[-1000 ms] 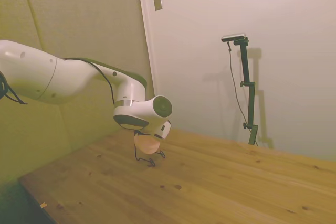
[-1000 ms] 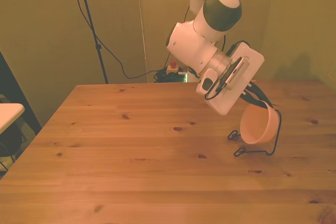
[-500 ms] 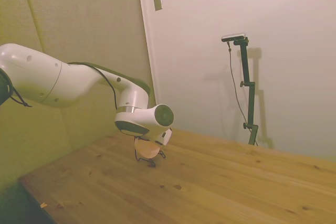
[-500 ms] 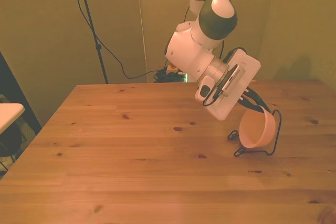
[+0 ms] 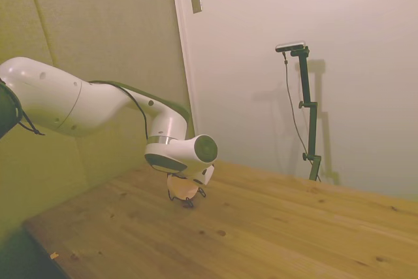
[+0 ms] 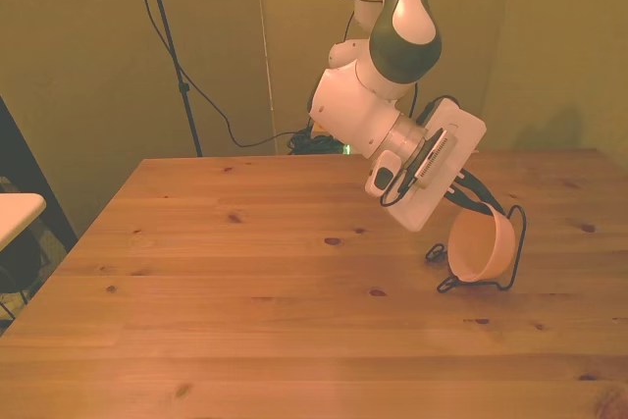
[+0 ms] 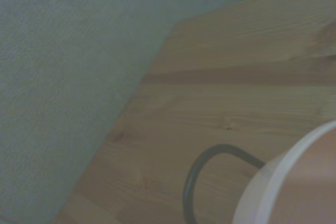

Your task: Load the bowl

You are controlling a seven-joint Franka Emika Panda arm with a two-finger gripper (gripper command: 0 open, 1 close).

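Sideways on, the arm's wrist hides only the top of the bowl (image 5: 183, 190) in the wire rack (image 5: 188, 202). Frontally, the gripper (image 6: 478, 204) meets the bowl (image 6: 478, 248); its grip cannot be told. Close-up: rim (image 7: 273, 179), wire (image 7: 202, 169), table (image 7: 231, 82).

Smooth plastic-looking pale pink bowl (image 6: 480, 247) with soft sheen, thin dark wire rack (image 6: 513, 242), knotty wooden counter (image 6: 245, 301) with satin finish, glossy white arm casing (image 6: 358, 110)
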